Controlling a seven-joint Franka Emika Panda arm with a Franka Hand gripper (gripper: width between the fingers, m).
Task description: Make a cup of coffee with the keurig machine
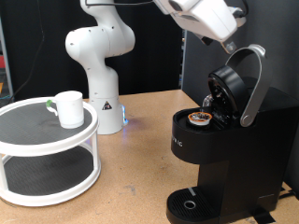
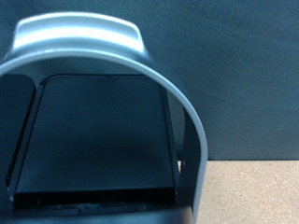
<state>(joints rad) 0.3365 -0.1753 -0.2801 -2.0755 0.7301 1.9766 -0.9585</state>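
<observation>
hovering above the keurig machine (image 1: 220, 140), i am keeping my fingers (image 1: 227, 42) just over the raised lid (image 1: 245, 84), at the exterior view's top right. whether they are spread or pinched i cannot tell: the exterior view is catching only the white hand and a grey fingertip below it, and the wrist view is filled by the lid's silver-grey arch (image 2: 89, 42) and the dark panel under it, with no fingertip showing. nothing is appearing between them.

the lid is standing open, and a pod (image 1: 200, 118) with a brownish top is sitting in the chamber. the cup (image 1: 68, 108) is standing well apart, on the upper tier of a round white shelf (image 1: 28, 140) at the exterior view's left, so nothing is waiting on the drip base (image 1: 192, 203).

risks, as i am judging them: pressing the lid off-centre could let my hand slide off the curved arch; a pod sitting crooked could jam the closing; and brewing while the cup is over there would be spilling coffee onto the base and desk (image 1: 131, 177).
</observation>
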